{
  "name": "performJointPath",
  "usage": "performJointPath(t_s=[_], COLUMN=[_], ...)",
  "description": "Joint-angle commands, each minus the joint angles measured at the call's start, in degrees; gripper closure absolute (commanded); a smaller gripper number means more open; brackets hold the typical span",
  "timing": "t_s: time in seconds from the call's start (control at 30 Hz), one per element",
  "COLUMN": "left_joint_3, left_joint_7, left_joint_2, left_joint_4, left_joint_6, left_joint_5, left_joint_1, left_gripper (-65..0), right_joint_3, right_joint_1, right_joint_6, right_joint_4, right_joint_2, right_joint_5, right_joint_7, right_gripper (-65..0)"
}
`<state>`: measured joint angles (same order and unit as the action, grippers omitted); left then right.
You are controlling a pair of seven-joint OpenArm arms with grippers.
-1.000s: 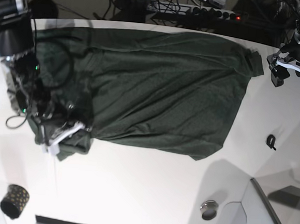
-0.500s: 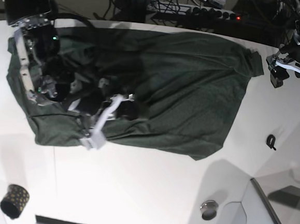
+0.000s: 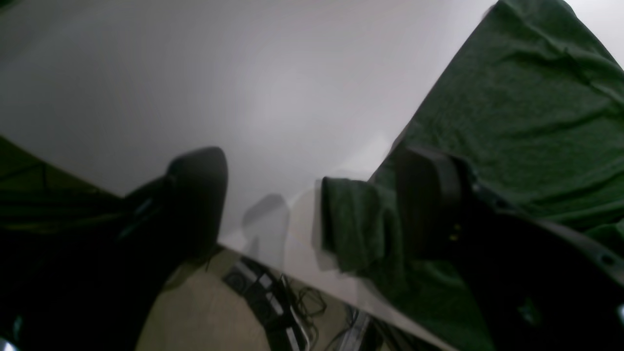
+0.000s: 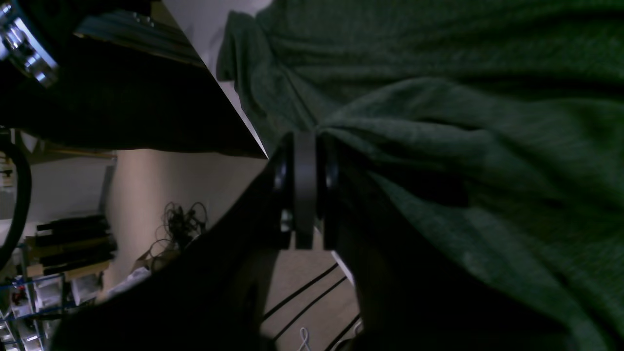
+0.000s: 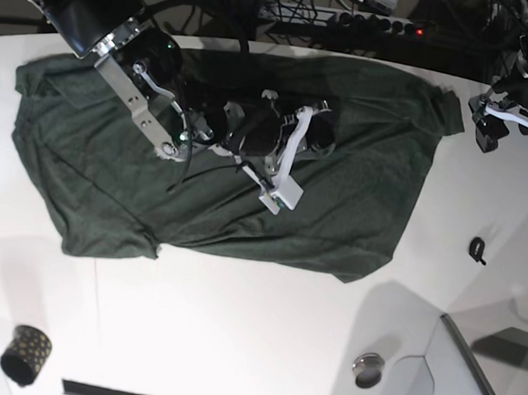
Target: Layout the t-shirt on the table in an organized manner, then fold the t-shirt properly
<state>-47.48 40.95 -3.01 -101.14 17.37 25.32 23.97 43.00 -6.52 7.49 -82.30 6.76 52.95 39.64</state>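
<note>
The dark green t-shirt [image 5: 356, 196] lies spread across the far half of the white table [image 5: 234, 342]. My right arm reaches over it from the far left. My right gripper [image 5: 319, 133] is over the shirt's middle. In the right wrist view the gripper [image 4: 304, 161] is shut, pinching a raised fold of the shirt [image 4: 463, 146]. My left gripper [image 5: 486, 128] is at the far right, just beyond a sleeve [image 5: 449, 111]. In the left wrist view it [image 3: 312, 195] is open over the table edge, with the sleeve end [image 3: 356, 219] lying next to one finger [image 3: 429, 195].
A black and gold cup [image 5: 25, 354] stands at the front left. A small black clip [image 5: 477, 250] lies right of the shirt. A round metal piece [image 5: 368, 370] and a grey panel [image 5: 469, 378] are at the front right. Cables and a power strip [image 5: 351, 21] run behind the far edge.
My right arm has swung from the shirt's front left corner up and right to its middle, holding fabric. The shirt's left part now lies opened out flat. The left arm has not moved.
</note>
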Motion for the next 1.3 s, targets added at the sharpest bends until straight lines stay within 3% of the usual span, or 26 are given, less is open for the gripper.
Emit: performJointPath(t_s=[0.0, 0.13, 0.2, 0.33, 0.47, 0.57, 0.7, 0.8, 0.9, 1.27], left_joint_3=[-0.38, -0.21, -0.03, -0.03, -0.03, 0.06, 0.06, 0.14, 1.73, 2.34], left_joint_7=[-1.26, -1.26, -1.26, -1.26, -1.26, -1.26, -1.26, -1.26, -1.26, -1.26], left_joint_2=[-0.73, -0.73, -0.73, -0.82, -1.61, -1.7, -1.79, -2.14, -2.84, -3.37], left_joint_4=[-0.09, 1.49, 1.67, 1.32, 1.32, 1.41, 1.32, 1.32, 1.32, 1.32], left_joint_6=[0.17, 0.17, 0.17, 0.17, 0.26, 0.26, 0.26, 0.26, 0.26, 0.26], left_joint_5=[0.22, 0.31, 0.31, 0.48, 0.48, 0.57, 0.48, 0.57, 0.31, 0.22], left_joint_1=[0.17, -0.1, -0.19, -0.19, 0.08, 0.17, -0.27, -0.27, -0.19, 0.08], left_gripper=[-51.5, -51.5, -51.5, -51.5, -51.5, -51.5, -51.5, -51.5, -51.5, -51.5], right_joint_3=[-0.23, -0.5, -1.2, -13.33, -30.92, -37.42, -38.56, -38.56, -38.56, -38.04], right_joint_1=[-1.26, -3.01, -3.45, -3.28, -5.04, -9.96, -16.38, -17.78, -18.93, -20.33], right_joint_6=[0.65, 0.65, 0.65, 0.56, 0.56, 0.65, 0.65, 0.73, 0.73, 0.73], right_joint_4=[-0.73, -1.52, -3.63, -4.6, 6.13, 17.29, 28.46, 33.38, 37.34, 47.62], right_joint_2=[-0.22, 0.22, 1.81, 6.82, 10.16, 12.62, 13.67, 13.67, 13.67, 13.67], right_joint_5=[1.07, 1.07, 1.07, 1.07, 0.99, -3.06, -13.34, -17.48, -17.74, -17.92], right_joint_7=[-0.03, 5.42, 5.33, 2.78, 2.34, 2.34, -0.3, -5.31, -7.59, -18.14], right_gripper=[-7.5, -34.2, -34.1, -28.4, -28.5, -28.7, -29.0, -36.3, -41.9, -41.9])
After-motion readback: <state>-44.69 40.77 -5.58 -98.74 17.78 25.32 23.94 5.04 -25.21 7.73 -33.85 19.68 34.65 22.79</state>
